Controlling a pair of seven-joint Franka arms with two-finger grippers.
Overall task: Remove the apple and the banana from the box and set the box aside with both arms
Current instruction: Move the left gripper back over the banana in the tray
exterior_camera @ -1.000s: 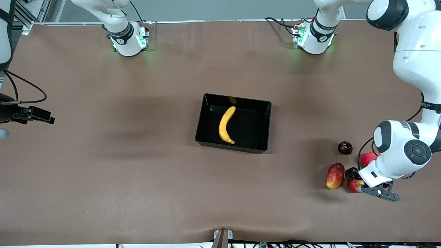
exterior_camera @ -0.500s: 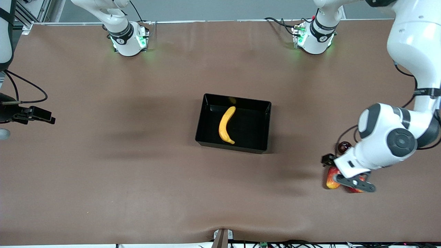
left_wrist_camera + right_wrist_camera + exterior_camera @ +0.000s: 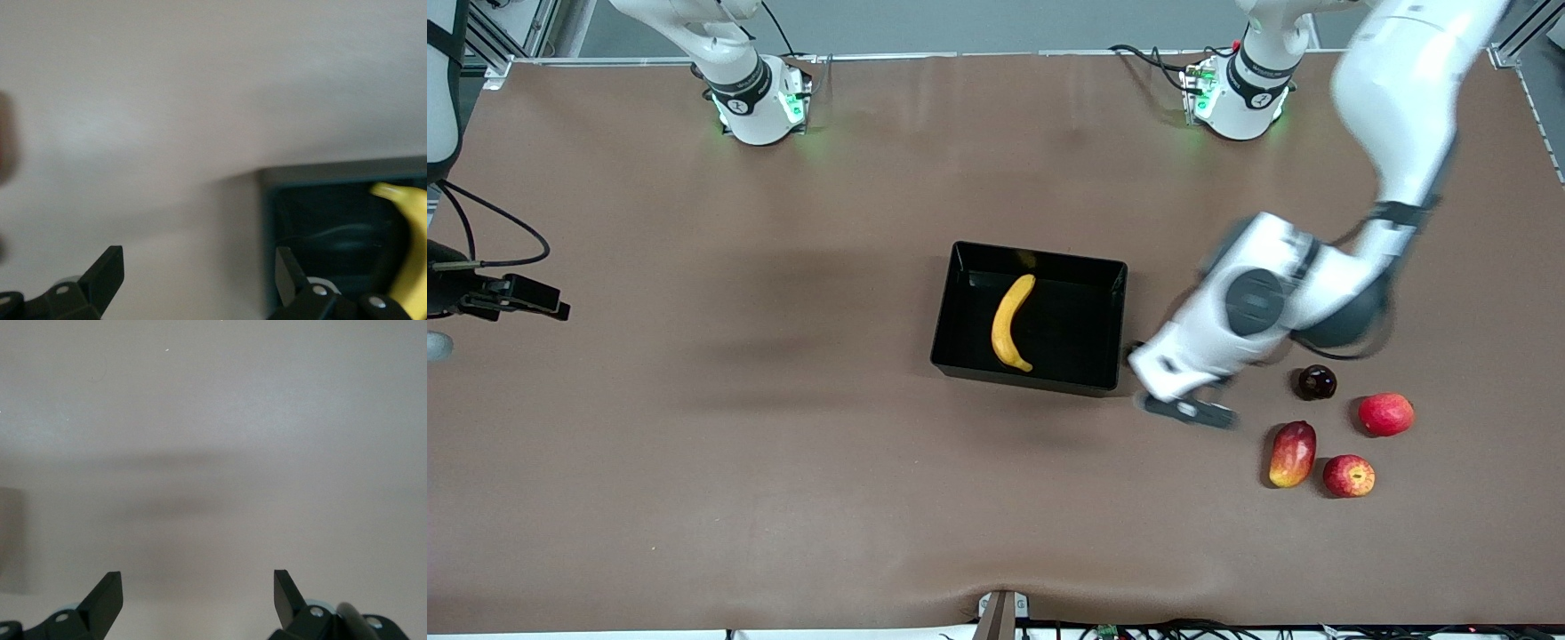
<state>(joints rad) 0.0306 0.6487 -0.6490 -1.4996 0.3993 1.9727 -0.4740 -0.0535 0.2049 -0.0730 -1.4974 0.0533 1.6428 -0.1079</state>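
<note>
Two pincers, both spread apart and empty.
Left pincer (image 3: 1184,411) hangs beside the box (image 3: 1112,313) holding the banana (image 3: 1010,323); right pincer (image 3: 198,597) waits over bare surface (image 3: 783,462).

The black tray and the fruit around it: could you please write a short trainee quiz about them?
1. True or false: the banana lies in the black tray.
2. How many fruits lie on the table outside the tray?
3. The left pincer is: A) shut on the apple, B) open and empty, C) inside the tray.

Key: 1 true. 2 four: the apple, the mango-like fruit, the plain red fruit, the dark round fruit. 3 B.
</note>
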